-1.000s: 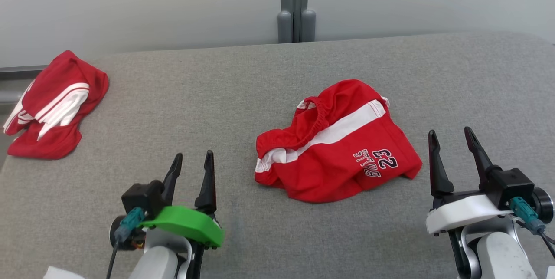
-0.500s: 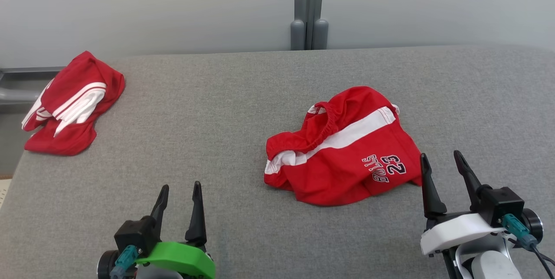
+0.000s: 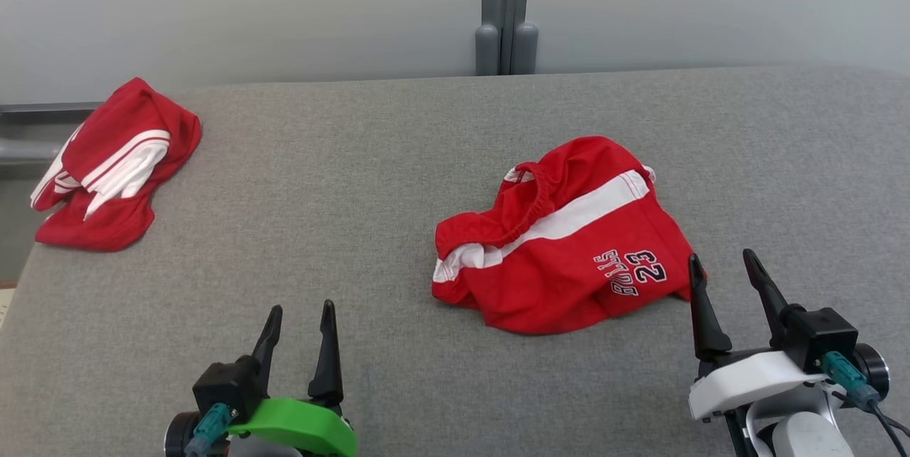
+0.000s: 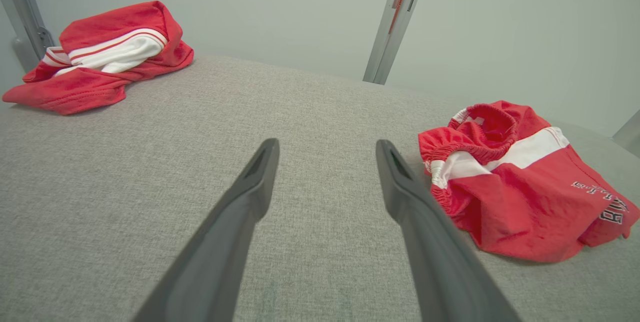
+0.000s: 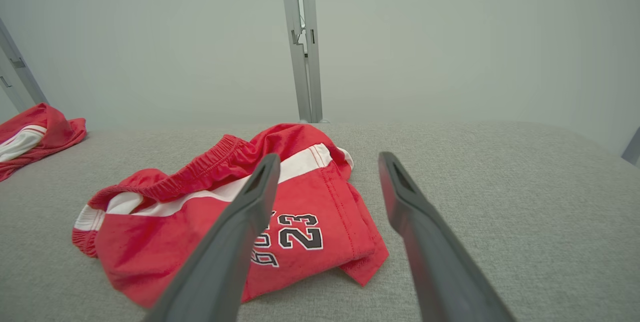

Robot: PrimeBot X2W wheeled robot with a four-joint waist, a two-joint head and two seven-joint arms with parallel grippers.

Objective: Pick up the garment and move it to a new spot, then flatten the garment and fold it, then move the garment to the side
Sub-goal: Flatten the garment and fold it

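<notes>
A grey fabric surface (image 3: 355, 180) ran beneath a pale wall (image 3: 249, 9), with a grey post (image 3: 505, 9) at top centre. The red garment (image 3: 569, 244) lay crumpled right of centre, and a red-and-white bundle (image 3: 106, 165) lay at far left. The left gripper (image 3: 301, 309) and right gripper (image 3: 721, 258), at the bottom corners, stood spread and empty.

Looking like a robot test lab from where I'm standing: plain pale partition panels (image 3: 249, 9) meeting at a grey metal post (image 3: 505, 2), a grey fabric-covered worktable (image 3: 341, 180) sitting in front of them
</notes>
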